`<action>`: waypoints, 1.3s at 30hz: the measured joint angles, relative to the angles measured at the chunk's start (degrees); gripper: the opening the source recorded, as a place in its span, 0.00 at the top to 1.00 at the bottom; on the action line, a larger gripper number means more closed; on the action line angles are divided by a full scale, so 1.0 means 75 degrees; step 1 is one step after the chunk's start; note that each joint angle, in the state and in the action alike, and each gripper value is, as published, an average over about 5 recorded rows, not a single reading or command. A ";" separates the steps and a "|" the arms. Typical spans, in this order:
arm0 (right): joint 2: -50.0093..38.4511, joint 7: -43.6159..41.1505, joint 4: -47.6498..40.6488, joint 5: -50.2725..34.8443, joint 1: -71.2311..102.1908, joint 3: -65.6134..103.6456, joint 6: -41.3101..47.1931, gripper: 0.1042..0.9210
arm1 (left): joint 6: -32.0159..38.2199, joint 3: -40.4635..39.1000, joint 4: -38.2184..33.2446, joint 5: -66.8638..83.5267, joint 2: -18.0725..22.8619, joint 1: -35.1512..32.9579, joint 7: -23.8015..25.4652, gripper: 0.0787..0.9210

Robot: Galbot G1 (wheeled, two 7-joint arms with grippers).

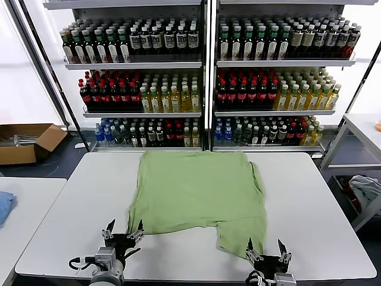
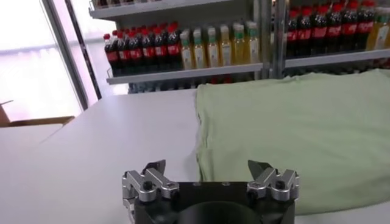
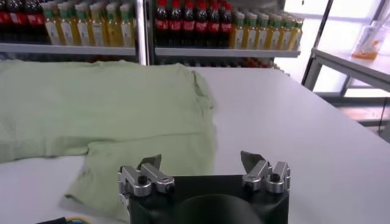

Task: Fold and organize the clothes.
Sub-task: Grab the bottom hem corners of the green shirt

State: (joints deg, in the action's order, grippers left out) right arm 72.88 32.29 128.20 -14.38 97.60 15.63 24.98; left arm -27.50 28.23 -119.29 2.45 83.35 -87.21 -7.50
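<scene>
A light green shirt [image 1: 196, 190] lies spread flat on the white table [image 1: 83, 202], with one flap reaching toward the front right edge. No buttons or printed patch show on it. My left gripper [image 1: 124, 231] is open and empty at the table's front edge, just off the shirt's near left corner [image 2: 207, 164]. My right gripper [image 1: 266, 248] is open and empty at the front edge, beside the shirt's near right flap [image 3: 100, 182]. The shirt also shows in part of the left wrist view [image 2: 292, 128] and part of the right wrist view [image 3: 103, 103].
Shelves of bottled drinks [image 1: 202, 77] stand behind the table. A second white table [image 1: 24, 202] is at the left with a blue cloth [image 1: 3, 205]. A cardboard box [image 1: 27, 142] lies on the floor at the left. A side table [image 1: 363, 128] and a basket of cloth [image 1: 364, 190] are at the right.
</scene>
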 measured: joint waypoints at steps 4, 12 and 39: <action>0.0033 0.0027 -0.0082 0.0004 0.0010 -0.0062 -0.0006 0.12 | -0.0020 0.0022 0.0078 0.0053 0.0004 -0.0002 -0.0001 0.12; 0.0086 0.0049 -0.0298 0.0052 0.0014 -0.0208 -0.0083 0.12 | -0.0069 0.0022 0.0119 0.0165 0.0029 -0.0014 -0.0005 0.12; 0.0085 -0.0284 -0.0634 0.0103 -0.0202 -0.0198 -0.0397 0.97 | -0.0054 -0.0080 0.0536 0.0407 0.0054 -0.0188 0.0153 0.78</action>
State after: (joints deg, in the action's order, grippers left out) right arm 73.52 30.16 123.44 -13.61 96.08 14.14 22.00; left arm -27.90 27.63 -115.27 5.50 83.75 -88.62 -6.35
